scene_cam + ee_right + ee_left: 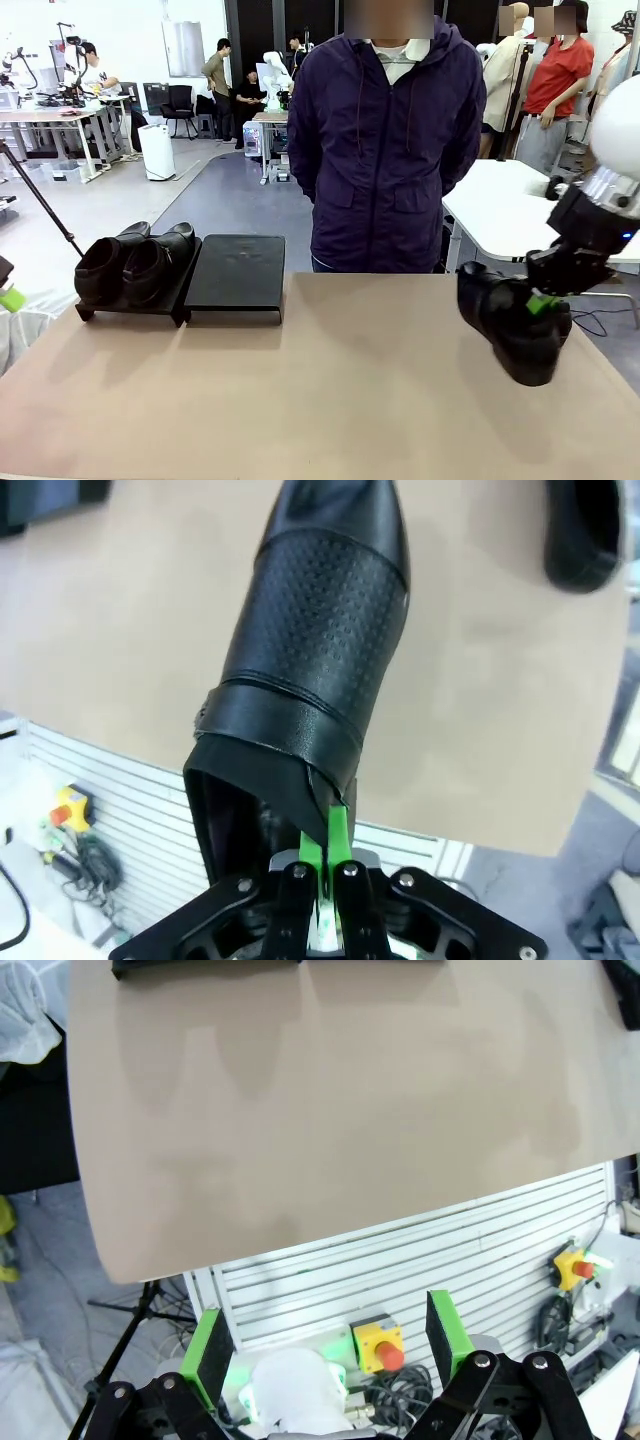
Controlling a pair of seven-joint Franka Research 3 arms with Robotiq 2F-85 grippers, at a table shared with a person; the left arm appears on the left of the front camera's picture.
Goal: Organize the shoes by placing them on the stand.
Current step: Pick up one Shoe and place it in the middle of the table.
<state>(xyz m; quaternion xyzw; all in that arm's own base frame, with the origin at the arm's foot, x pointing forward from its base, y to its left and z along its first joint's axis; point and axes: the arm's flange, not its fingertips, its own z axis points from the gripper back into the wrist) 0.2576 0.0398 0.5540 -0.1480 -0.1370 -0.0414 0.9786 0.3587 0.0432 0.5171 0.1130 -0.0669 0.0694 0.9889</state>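
Note:
Two glossy black shoes [130,265] stand side by side on the left platform of the stand [178,300]; the right platform [237,268] is bare. My right gripper [545,303] holds a third shoe [512,322] in the air over the table's right side, toe pointing away from me. In the right wrist view the gripper [325,855] is shut on the collar of this shoe [320,630], and a fourth shoe [585,535] lies on the table beyond it. My left gripper [330,1345] is open with nothing between its pads, back past the table's near left edge.
A person in a dark purple jacket [385,140] stands at the far edge, hands behind the back. The tan tabletop [330,400] is bare across the middle. A white table [500,210] stands behind on the right. An emergency-stop button [380,1345] sits below the table's front.

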